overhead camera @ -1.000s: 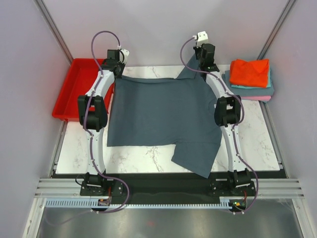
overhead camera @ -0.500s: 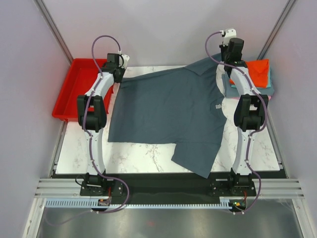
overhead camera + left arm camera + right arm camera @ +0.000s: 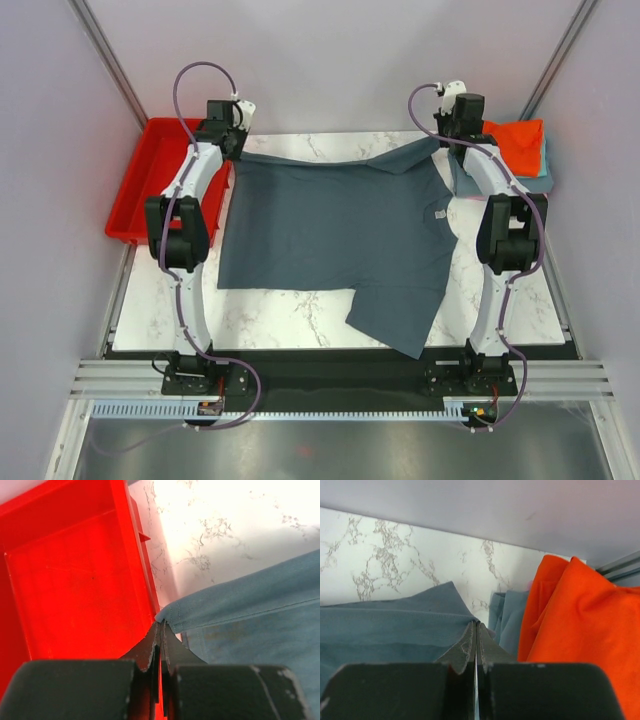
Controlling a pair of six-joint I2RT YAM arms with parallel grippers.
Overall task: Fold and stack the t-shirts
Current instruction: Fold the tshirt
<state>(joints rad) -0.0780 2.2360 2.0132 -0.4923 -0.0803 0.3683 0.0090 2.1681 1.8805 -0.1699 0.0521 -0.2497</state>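
A large slate blue-grey t-shirt [image 3: 330, 235] lies spread over the marble table, its small white tag [image 3: 440, 213] near the right side. My left gripper [image 3: 234, 150] is shut on the shirt's far left corner [image 3: 172, 614], pinched at the fingertips [image 3: 159, 630] beside the tray. My right gripper [image 3: 441, 141] is shut on the far right corner [image 3: 455, 611], with the cloth held between its fingers [image 3: 470, 637]. One sleeve [image 3: 395, 320] reaches the table's front edge. A folded orange-red t-shirt [image 3: 518, 140] tops a stack with teal cloth [image 3: 545, 172] under it.
A red plastic tray [image 3: 150, 180] sits at the far left, just beside the left gripper [image 3: 162, 623]. The folded stack, orange-red [image 3: 575, 620] over grey-blue [image 3: 507, 615], is close to the right of the right gripper [image 3: 476, 626]. Side walls close in both sides.
The right gripper swung right toward the stack with the shirt's corner, and the left gripper shifted slightly outward. The shirt's far edge is now stretched wider across the back.
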